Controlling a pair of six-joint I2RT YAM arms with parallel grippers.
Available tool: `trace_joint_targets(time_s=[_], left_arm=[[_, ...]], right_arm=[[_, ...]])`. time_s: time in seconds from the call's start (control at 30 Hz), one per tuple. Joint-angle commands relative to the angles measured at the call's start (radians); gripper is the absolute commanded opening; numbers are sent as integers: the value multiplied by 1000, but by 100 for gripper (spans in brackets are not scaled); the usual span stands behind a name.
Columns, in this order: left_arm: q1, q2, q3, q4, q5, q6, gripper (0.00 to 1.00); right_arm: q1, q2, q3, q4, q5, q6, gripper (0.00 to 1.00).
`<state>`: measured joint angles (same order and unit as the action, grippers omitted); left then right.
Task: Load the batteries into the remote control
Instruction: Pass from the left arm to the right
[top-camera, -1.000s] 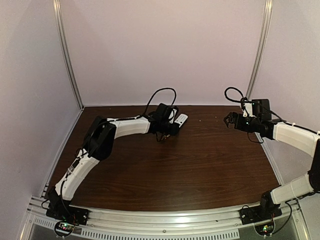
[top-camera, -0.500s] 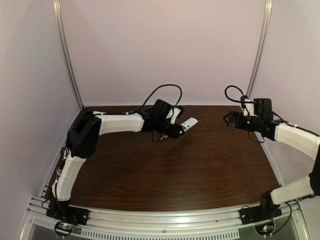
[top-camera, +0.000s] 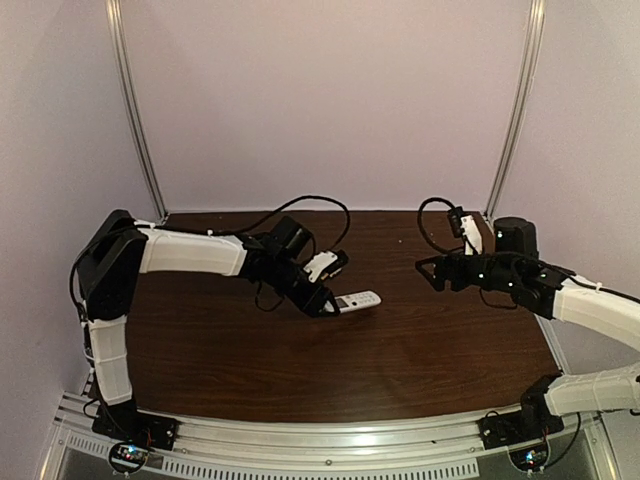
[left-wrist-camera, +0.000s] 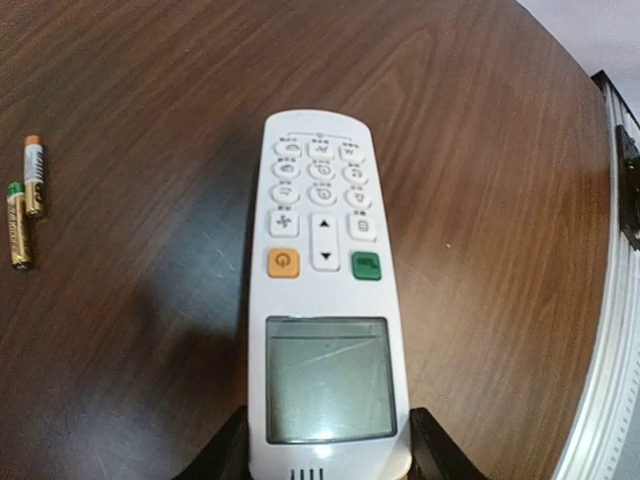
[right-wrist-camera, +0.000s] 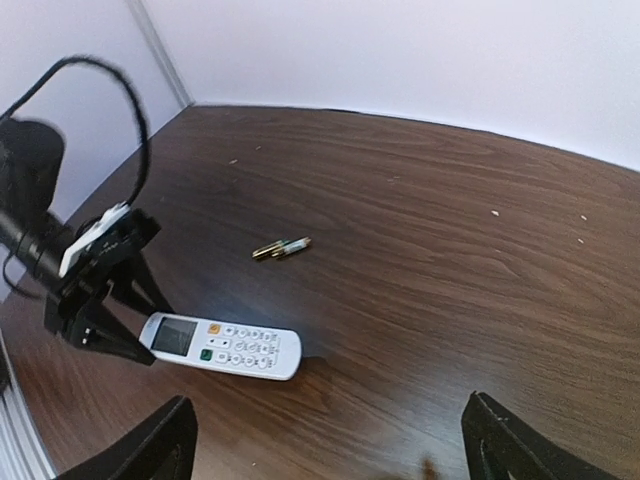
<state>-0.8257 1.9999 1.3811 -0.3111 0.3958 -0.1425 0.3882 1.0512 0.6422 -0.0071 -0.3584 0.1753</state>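
Note:
The white remote control lies buttons-up in my left gripper, which is shut on its screen end; its button end points away. In the top view the left gripper holds the remote low over the middle of the table. Two golden batteries lie side by side on the wood, left of the remote; in the right wrist view the batteries lie beyond the remote. My right gripper is open and empty, to the right of the remote, its fingers wide apart.
The brown table is ringed by pale walls and metal posts. A metal rail runs along the near edge. A black cable loops over the left wrist. Small crumbs dot the back of the table.
My left gripper has carried the remote from the back of the table toward the near middle. My right gripper has moved left and lower, toward the centre.

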Motion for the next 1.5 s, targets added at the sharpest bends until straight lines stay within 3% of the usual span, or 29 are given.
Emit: trace_joint_targets(time_s=[0.0,0.17,0.47,0.6,0.97,1.47], left_arm=[[4,-56,35,-83,135,-3,17],[34,-78,94,-184,233,-22,17],[63,-91,179,-315,363,-30,16],[64,-90,197,-346,423,-22,16],[62,-72,208,-362,536,-25,15],[62,-45,214,-378,568,-37,15]], right_arm=[[158,30,37,-39,101,-88,91],[340,114,110,-118,199,-160,90],[520,185,209,-219,365,-335,88],[582,276,277,-253,455,-399,79],[651,438,409,-297,543,-512,66],[722,558,497,-341,664,-634,40]])
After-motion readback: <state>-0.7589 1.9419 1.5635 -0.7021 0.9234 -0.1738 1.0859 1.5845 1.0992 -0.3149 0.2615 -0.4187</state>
